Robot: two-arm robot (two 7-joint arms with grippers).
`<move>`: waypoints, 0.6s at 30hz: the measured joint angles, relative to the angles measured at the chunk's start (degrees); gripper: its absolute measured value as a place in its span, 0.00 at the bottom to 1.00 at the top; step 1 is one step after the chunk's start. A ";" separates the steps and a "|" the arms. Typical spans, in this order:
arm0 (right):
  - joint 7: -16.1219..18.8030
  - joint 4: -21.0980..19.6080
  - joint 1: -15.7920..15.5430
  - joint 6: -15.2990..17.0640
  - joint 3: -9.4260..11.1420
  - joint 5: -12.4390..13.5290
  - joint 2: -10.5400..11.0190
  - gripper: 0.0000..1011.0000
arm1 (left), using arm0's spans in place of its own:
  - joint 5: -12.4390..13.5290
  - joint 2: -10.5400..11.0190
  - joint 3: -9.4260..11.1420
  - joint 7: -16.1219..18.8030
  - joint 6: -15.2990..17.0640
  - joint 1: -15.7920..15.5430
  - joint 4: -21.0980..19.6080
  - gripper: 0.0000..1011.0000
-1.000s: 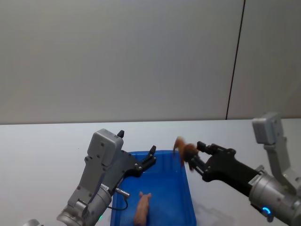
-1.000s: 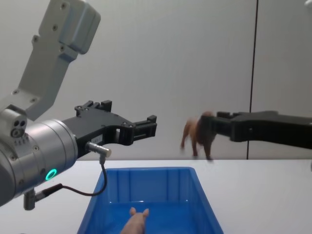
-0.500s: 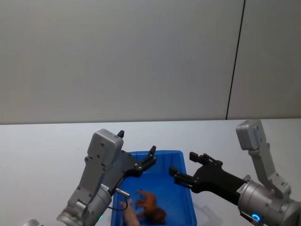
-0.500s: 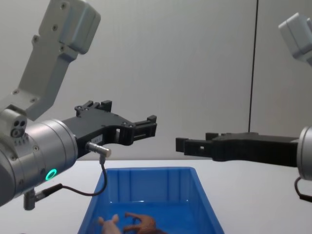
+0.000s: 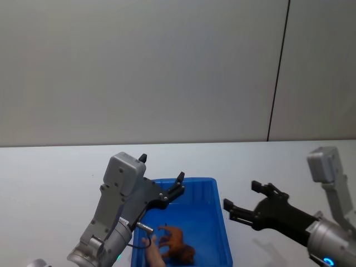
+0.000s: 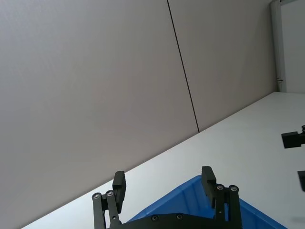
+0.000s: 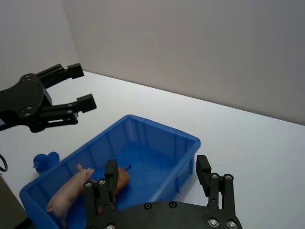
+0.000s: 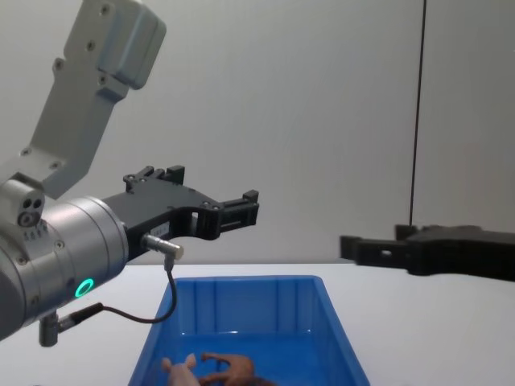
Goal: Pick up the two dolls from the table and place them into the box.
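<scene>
Both dolls are in the blue box (image 5: 203, 214). The brown lion (image 5: 178, 246) lies on the floor of the box, in the part close to the robot. The pink pig (image 5: 151, 251) lies just beside the lion, on the robot's left side of it. In the right wrist view the pig is stretched out, with its head near the lion. I cannot tell if the two touch. The box sits on the white desk (image 5: 55, 178), in front of the robot.

The left gripper (image 5: 181, 184) hangs in the air above the far left corner of the box. Its fingers are spread apart and nothing is between them. The right gripper (image 5: 240, 194) is up in the air over the desk, just to the right of the box. Its tips point toward the box. Its fingers are spread wide too, and it holds nothing.
</scene>
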 joint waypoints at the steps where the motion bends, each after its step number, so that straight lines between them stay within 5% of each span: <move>1: -0.18 -0.26 -0.45 -0.30 0.24 0.15 0.47 0.99 | 0.00 0.00 0.00 0.00 0.00 0.00 0.00 0.99; 18: -1.43 -2.07 -3.45 -2.33 2.11 1.03 4.10 0.99 | 0.14 2.00 -0.76 1.63 1.55 1.95 -2.10 0.99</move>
